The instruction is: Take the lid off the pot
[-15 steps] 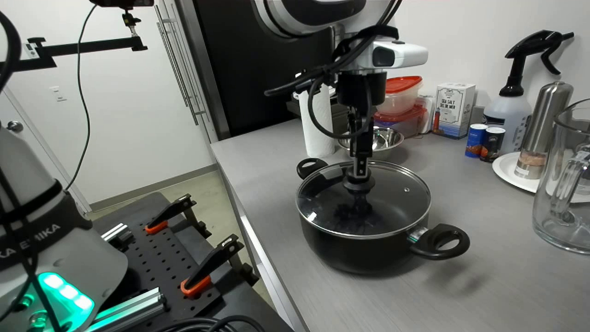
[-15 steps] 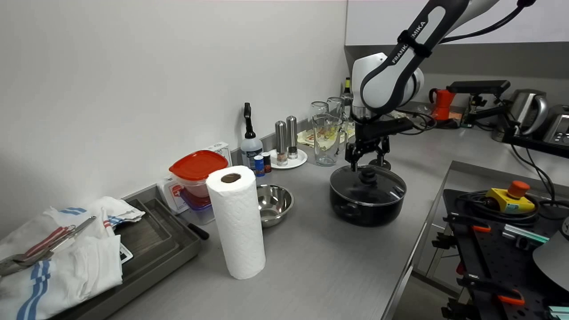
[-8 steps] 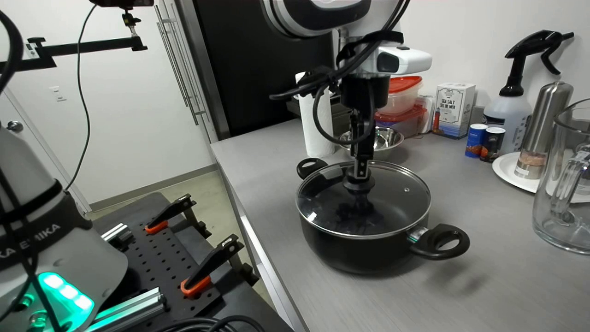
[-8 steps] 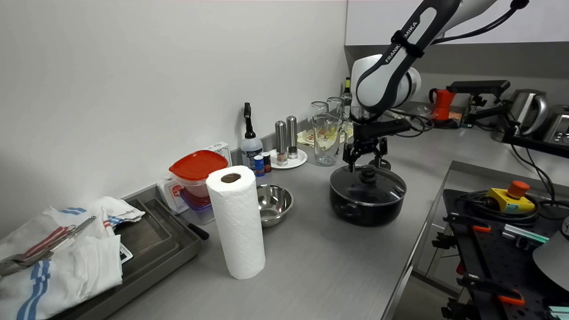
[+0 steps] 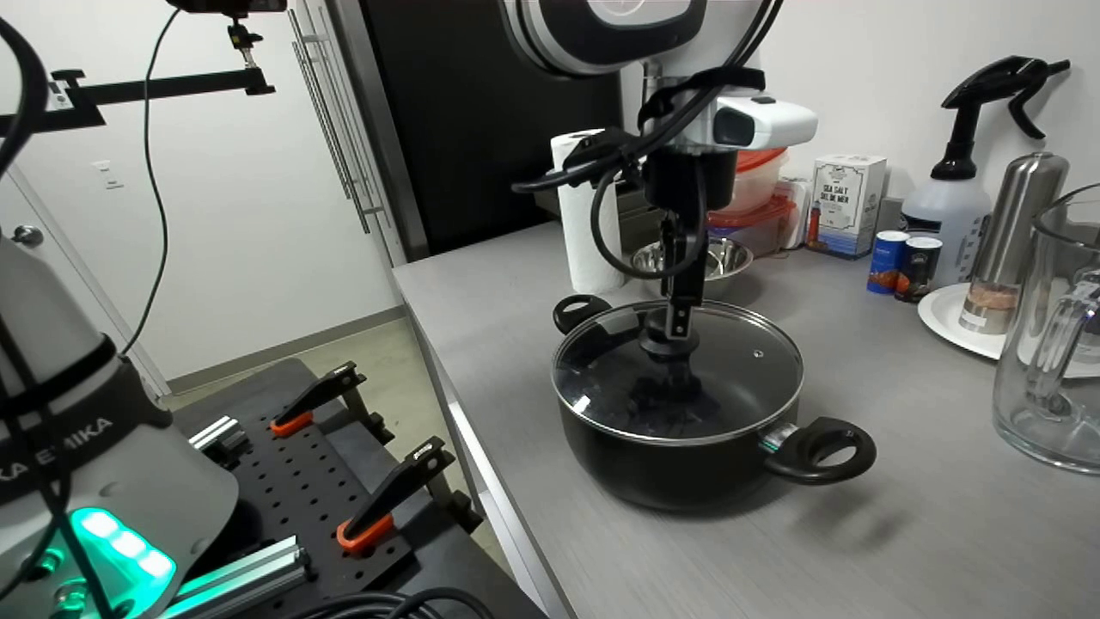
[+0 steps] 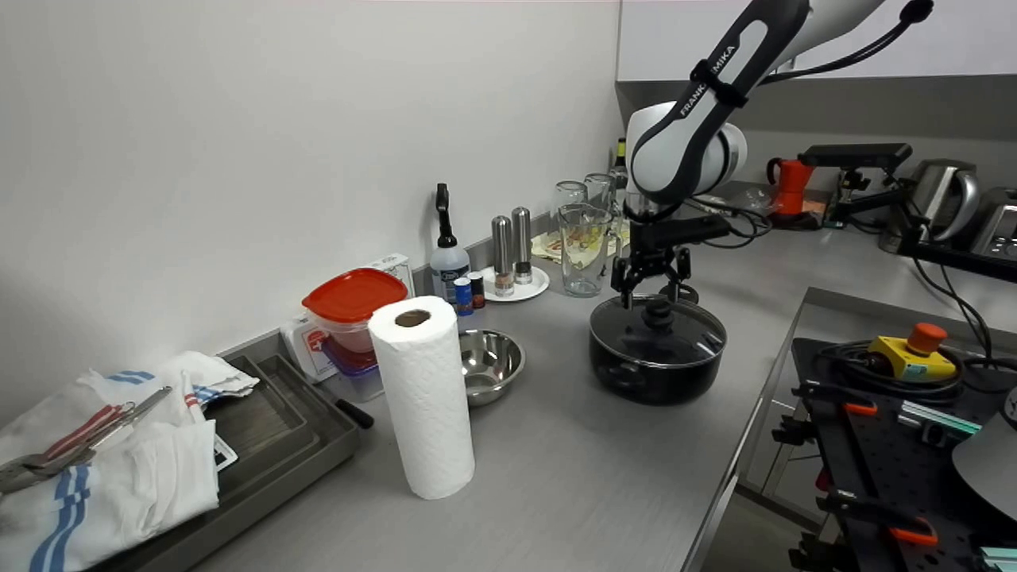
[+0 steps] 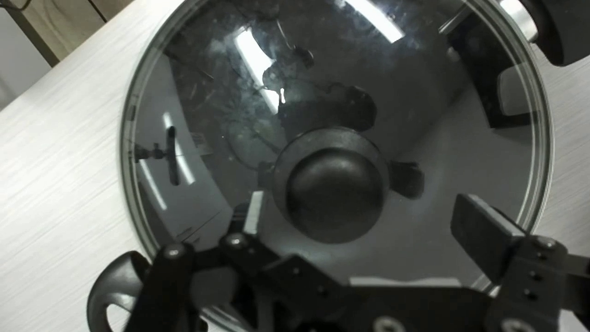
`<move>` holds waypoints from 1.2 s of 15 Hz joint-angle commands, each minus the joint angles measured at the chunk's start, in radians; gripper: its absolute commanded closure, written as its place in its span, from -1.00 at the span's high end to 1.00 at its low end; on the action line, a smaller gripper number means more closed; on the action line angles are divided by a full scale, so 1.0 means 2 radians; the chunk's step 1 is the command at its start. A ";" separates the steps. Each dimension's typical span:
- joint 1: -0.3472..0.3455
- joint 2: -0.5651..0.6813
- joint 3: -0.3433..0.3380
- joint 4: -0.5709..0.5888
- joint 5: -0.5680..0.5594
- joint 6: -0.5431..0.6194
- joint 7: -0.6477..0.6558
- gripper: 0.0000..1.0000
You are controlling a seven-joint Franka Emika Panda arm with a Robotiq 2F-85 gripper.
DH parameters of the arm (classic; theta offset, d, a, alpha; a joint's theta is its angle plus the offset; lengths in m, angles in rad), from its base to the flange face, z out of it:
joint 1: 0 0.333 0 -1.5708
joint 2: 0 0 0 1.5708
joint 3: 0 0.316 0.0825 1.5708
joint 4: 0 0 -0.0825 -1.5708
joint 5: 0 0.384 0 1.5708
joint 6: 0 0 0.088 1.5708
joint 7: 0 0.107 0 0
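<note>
The pot (image 5: pixel 670 477) is black, wide and upright on the counter in both exterior views (image 6: pixel 659 385). The clear glass lid (image 5: pixel 739 387) lies flat on it, and its metal rim follows the pot's edge. In the wrist view the lid (image 7: pixel 442 101) fills most of the picture, with its round black knob (image 7: pixel 335 198) in the middle. My gripper (image 7: pixel 364 212) is open and empty just above the lid. The knob shows between the two fingers, closer to the left finger in the picture. In an exterior view the near finger (image 5: pixel 679 322) partly covers the knob.
A steel bowl (image 6: pixel 491 365) and a paper towel roll (image 6: pixel 425 405) stand near the pot. A glass pitcher (image 5: pixel 1048 361), a plate with mills (image 5: pixel 954 314) and a spray bottle (image 5: pixel 945 206) stand along the wall. The counter's edge (image 5: pixel 490 481) runs beside the pot.
The arm and gripper have come slightly lower and shifted a little, to the right in one exterior picture and left in another. The pot and lid have not moved. The gripper stays open.
</note>
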 commanded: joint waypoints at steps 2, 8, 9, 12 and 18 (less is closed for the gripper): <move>-0.003 0.012 -0.001 0.017 0.019 -0.019 -0.020 0.83; -0.005 0.013 -0.002 0.019 0.019 -0.020 -0.022 -0.26; -0.005 0.013 -0.003 0.019 0.019 -0.021 -0.022 -0.43; -0.006 0.013 -0.003 0.021 0.020 -0.022 -0.022 -0.50; -0.008 -0.011 -0.003 0.004 0.021 -0.020 -0.037 -0.50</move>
